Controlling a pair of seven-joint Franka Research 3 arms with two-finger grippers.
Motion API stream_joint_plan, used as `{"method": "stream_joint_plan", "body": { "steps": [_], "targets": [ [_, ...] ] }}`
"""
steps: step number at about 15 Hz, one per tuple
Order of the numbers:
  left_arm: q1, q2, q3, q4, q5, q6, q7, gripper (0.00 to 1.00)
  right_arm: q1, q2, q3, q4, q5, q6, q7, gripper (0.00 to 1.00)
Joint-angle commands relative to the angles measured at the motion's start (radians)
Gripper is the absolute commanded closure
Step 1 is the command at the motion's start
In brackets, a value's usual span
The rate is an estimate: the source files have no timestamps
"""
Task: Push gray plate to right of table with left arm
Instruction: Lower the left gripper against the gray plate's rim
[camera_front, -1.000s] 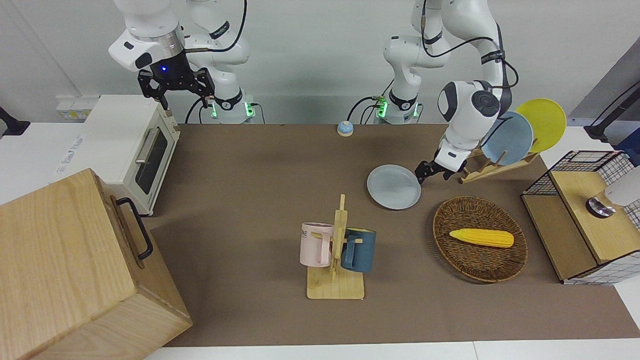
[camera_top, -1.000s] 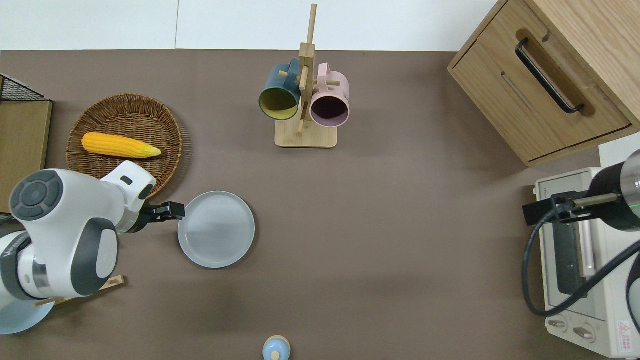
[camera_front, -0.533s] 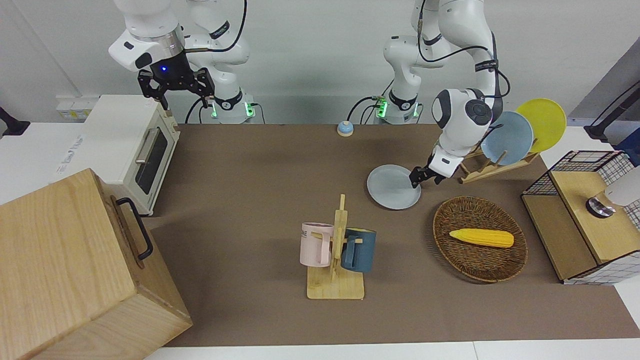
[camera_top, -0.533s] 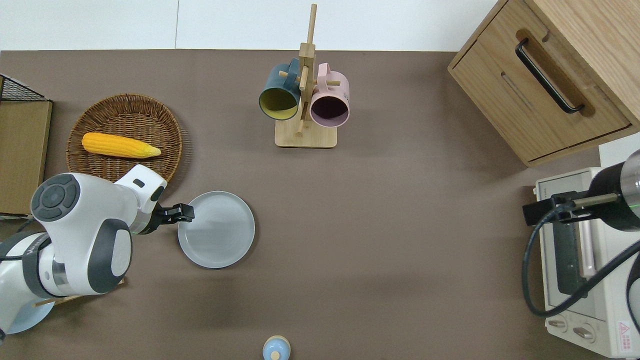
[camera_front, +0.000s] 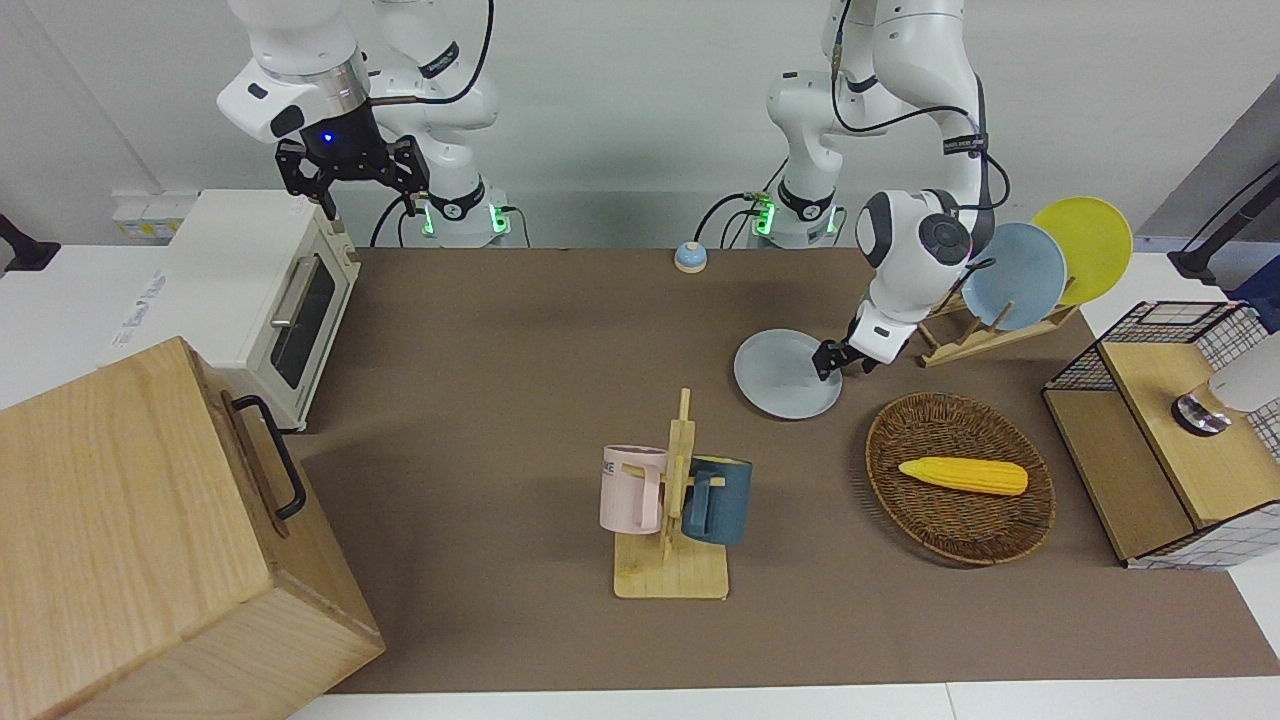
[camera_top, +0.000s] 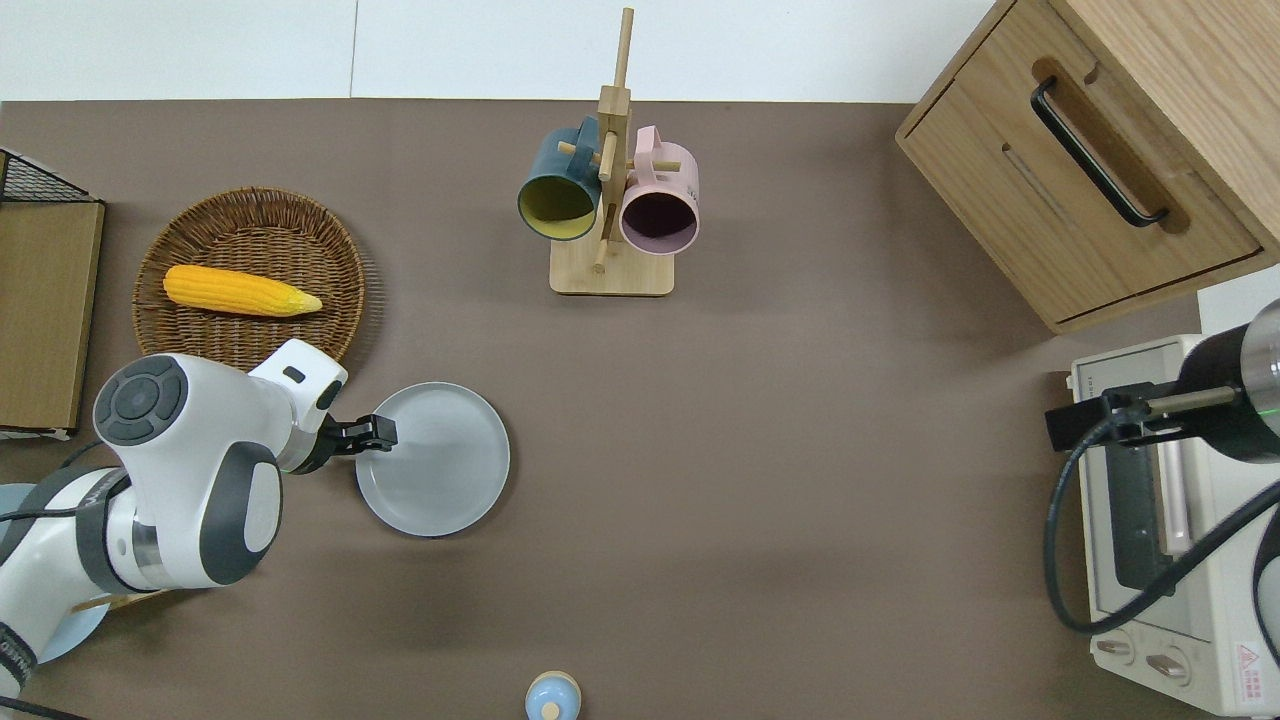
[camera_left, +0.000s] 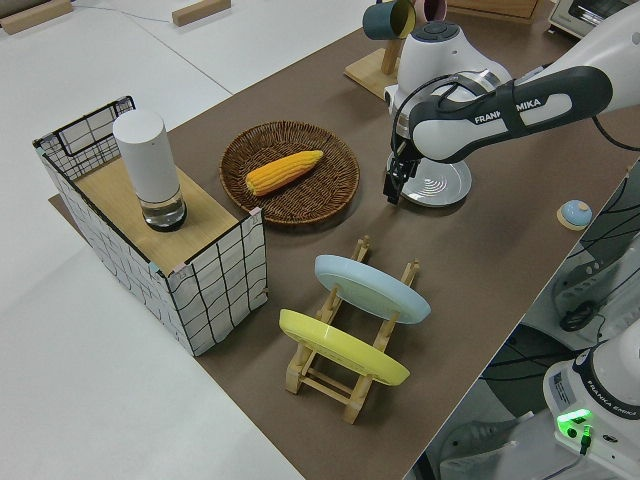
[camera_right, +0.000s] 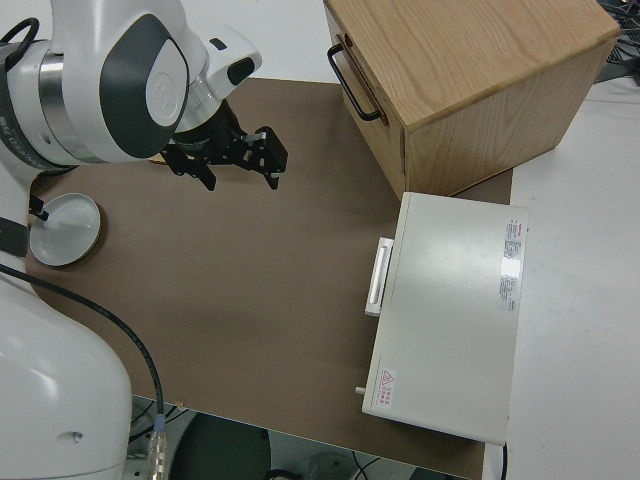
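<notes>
- Now the gray plate (camera_top: 433, 459) lay flat on the tabletop (camera_top: 800, 450), toward the left arm's end, with the wicker basket (camera_top: 250, 275) at about its 10 o'clock in the overhead view and the mug rack (camera_top: 610, 215) at about its 1 o'clock.
- The left gripper (camera_top: 380, 433) sat low at the plate's 9 o'clock edge, tips just over the rim; whether it touched the plate could not be made out.
- How far its fingers were apart could not be told; it had hold of nothing visible.
- From the gripper the plate lay toward 3 o'clock in the overhead view, which was also the way to the right arm's end.
- Judged from that, a straight shove along the same line would carry it there over bare brown surface, passing on the robots' side of the mug rack.
- The left arm (camera_top: 190, 470) was plainly the nearer one; the right gripper (camera_front: 350, 170) was parked, fingers spread and holding nothing.
</notes>
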Motion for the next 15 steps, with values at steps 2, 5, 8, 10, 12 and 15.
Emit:
{"method": "stream_joint_plan", "body": {
  "steps": [2,5,8,10,12,15],
  "targets": [
    [-0.012,0.004,-0.002,-0.024,-0.013,0.029,0.005,0.35,-0.001,-0.010,0.000,-0.004,0.000,-0.004,-0.008,0.005],
    [-0.012,0.008,-0.002,-0.024,-0.013,0.029,0.005,0.75,-0.001,-0.010,0.000,-0.004,0.002,-0.004,-0.008,0.005],
    [-0.012,0.009,-0.002,-0.024,-0.013,0.029,0.005,1.00,-0.001,-0.010,0.000,-0.004,0.002,-0.004,-0.008,0.005],
    [-0.013,0.009,-0.002,-0.024,-0.013,0.029,0.005,1.00,-0.001,-0.010,0.000,-0.004,0.000,-0.006,-0.008,0.005],
    [-0.013,0.009,-0.010,-0.022,-0.015,0.029,-0.001,1.00,-0.001,-0.010,0.000,-0.004,0.002,-0.004,-0.008,0.005],
    [-0.013,0.009,-0.042,-0.022,-0.057,0.029,-0.012,1.00,-0.001,-0.010,0.000,-0.004,0.002,-0.004,-0.008,0.005]
  ]
}}
